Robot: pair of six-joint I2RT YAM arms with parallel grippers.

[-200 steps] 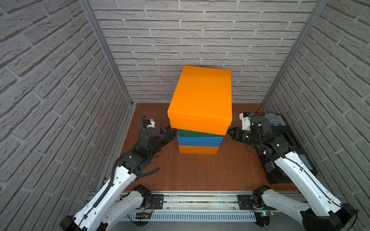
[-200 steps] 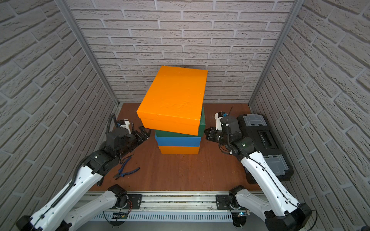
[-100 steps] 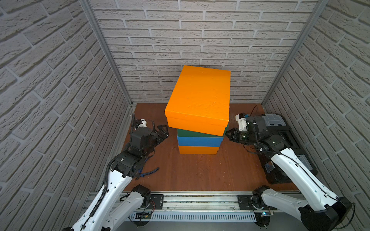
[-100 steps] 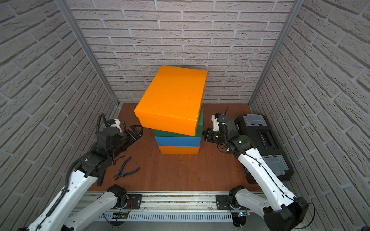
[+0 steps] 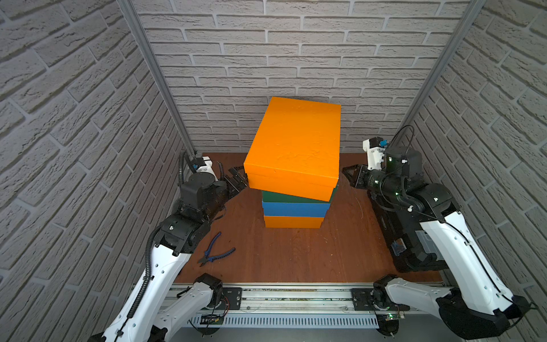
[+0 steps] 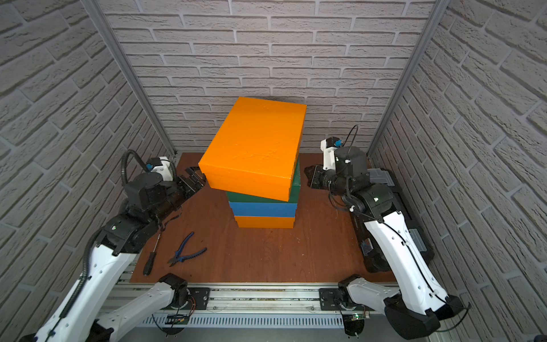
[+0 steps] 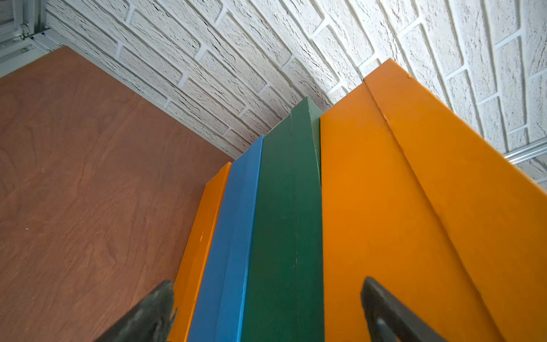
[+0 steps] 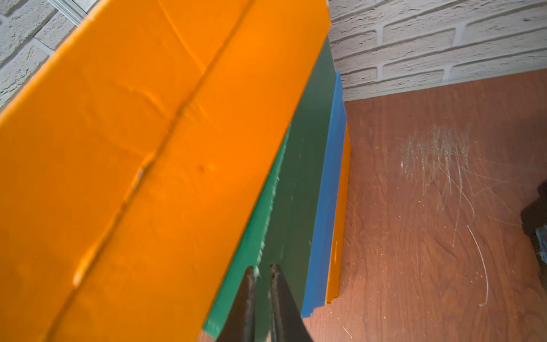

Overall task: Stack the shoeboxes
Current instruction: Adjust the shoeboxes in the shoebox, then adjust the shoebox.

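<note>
At the middle of the wooden table (image 5: 296,257), all four shoeboxes stand in one pile: the bottom orange box (image 5: 293,222), the blue box (image 5: 296,209) on it, the green box (image 5: 281,197) above that, and the top orange box (image 5: 296,148) on top of them all. I judge the stacking itself done. What seems left is squaring up that top box, which sits twisted against the ones below and overhangs them toward my left. My left arm reaches in from its side with the left gripper (image 5: 238,179) spread wide and empty, just beside the overhanging near corner; I cannot tell whether it touches. My right arm reaches in from the opposite side, the right gripper (image 5: 346,171) pinched almost closed on nothing, its tips pointing at the green box's side in the wrist view.
</note>
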